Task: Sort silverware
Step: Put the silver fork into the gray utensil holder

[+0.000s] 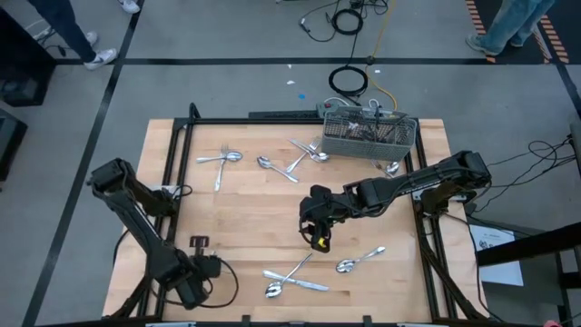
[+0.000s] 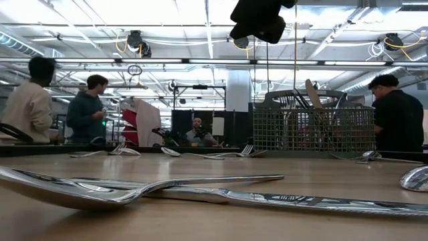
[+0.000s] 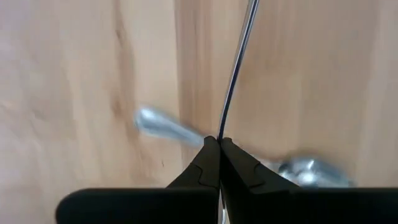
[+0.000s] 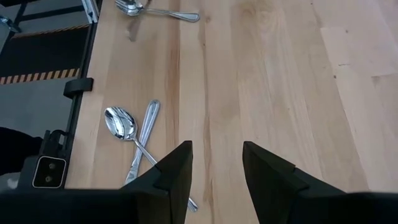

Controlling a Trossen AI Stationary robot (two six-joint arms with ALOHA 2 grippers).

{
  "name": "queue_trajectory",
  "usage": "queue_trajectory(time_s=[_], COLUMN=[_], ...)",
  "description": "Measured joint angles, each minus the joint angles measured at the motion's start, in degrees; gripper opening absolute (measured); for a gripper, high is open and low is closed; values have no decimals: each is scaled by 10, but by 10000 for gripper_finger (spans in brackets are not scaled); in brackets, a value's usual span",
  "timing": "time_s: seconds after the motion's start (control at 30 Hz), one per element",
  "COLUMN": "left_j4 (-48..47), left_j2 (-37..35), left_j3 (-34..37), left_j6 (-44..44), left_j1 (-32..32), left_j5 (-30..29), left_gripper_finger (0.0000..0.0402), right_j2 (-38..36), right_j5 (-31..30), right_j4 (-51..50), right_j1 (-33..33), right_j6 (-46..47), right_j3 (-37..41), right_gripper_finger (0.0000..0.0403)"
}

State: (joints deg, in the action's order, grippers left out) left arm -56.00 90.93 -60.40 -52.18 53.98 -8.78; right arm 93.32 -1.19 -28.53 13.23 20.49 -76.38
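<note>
Silverware lies scattered on the wooden table: a fork and spoon [image 1: 222, 159] far left, pieces [image 1: 283, 165] mid-far, one spoon [image 1: 359, 262] near right, and a crossed cluster [image 1: 295, 277] at the near edge, which looms large in the low view [image 2: 134, 191]. My right gripper [image 1: 318, 229] hangs over the table's middle, open [image 4: 216, 171], with nothing between its fingers. It shows high up in the low view [image 2: 257, 20]. My left gripper [image 3: 219, 142] sits low by the near-left corner, shut on a thin silver strip. My left gripper pinches a thin silver-coloured strip [image 3: 231, 93] between its two fingers. The strip shows edge-on and runs straight on from the fingertips, in line with the fingers. I cannot tell which piece of silverware it is, or whether its far end rests on the table.
A grey wire-mesh basket [image 1: 368, 134] stands at the far edge with several pieces upright in it [image 2: 311, 127]. A crossed spoon [image 4: 121, 123] and handle lie ahead of my right gripper. Black frame rails edge the table. People stand in the room behind. Bare wood lies around the centre.
</note>
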Motion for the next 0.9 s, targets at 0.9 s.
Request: queue_trajectory(time_s=[0.9], left_j4=[163], left_j2=[-185], left_j3=[-44], left_j6=[-290], left_j1=[-192], left_j5=[-188], left_gripper_finger=[8], right_j2=[-20], right_j5=[-22], right_j4=[200], right_j1=[29], right_j6=[-579], right_j3=[0], right_gripper_finger=[132])
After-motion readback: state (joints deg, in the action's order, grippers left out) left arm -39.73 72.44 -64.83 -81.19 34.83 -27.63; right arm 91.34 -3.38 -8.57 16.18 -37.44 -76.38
